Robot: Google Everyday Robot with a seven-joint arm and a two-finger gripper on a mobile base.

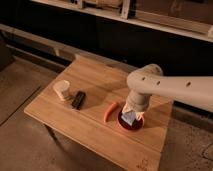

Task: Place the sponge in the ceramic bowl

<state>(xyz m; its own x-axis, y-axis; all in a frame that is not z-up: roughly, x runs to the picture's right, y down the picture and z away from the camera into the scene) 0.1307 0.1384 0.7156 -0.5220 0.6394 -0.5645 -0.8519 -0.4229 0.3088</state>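
The red-orange ceramic bowl [123,124] sits on the right part of the wooden table [85,125], partly covered by my arm. The blue-grey sponge [130,117] shows inside the bowl's rim, directly under my gripper [131,113]. The gripper hangs from the pale arm that reaches in from the right and points straight down into the bowl. Whether the sponge is still held or rests on the bowl's bottom cannot be told.
A curved orange strip [110,111] lies just left of the bowl. Further left lie a black flat oblong object [78,99] and a small cream cup [62,90]. Dark shelving runs behind the table, and concrete floor surrounds it.
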